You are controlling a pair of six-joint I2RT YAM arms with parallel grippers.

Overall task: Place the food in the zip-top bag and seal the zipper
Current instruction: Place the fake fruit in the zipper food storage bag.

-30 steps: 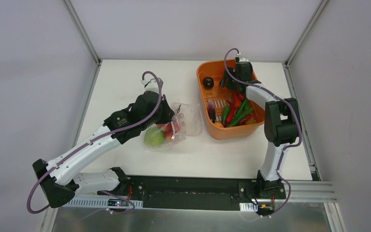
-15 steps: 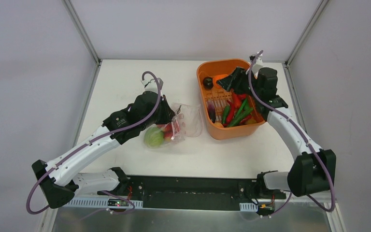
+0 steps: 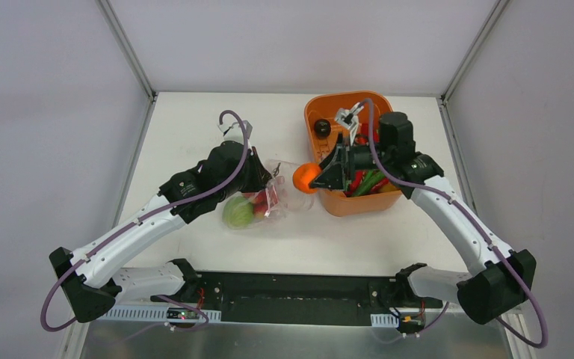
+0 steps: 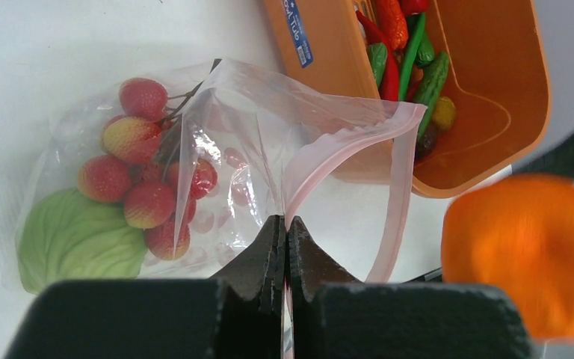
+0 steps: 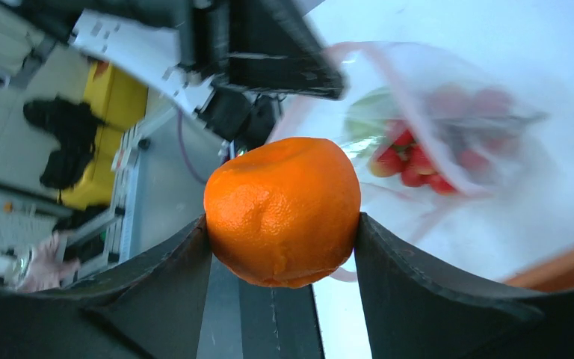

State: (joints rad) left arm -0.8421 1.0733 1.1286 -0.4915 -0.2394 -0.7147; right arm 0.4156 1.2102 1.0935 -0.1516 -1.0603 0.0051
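Observation:
The clear zip-top bag [image 3: 290,188] lies left of the tub with its mouth held up and open. My left gripper [image 4: 285,224] is shut on the near edge of the mouth, pinching the pink zipper [image 4: 400,187]. Red-yellow fruits [image 4: 131,194] and a light green piece [image 4: 82,243] lie inside the bag. My right gripper [image 5: 282,221] is shut on an orange [image 5: 284,209], holding it in the air just beside the bag's mouth [image 3: 306,177], between the bag and the tub.
An orange plastic tub [image 3: 359,208] stands at the right of the bag, holding red and green peppers [image 3: 370,179] and a dark purple piece [image 3: 322,129]. Its left wall [image 4: 321,60] sits close to the bag's mouth. Metal frame rails border the table.
My right arm has swung from the back of the tub to the left, carrying the orange out over the tub's left wall to the bag's mouth. The left arm has not moved.

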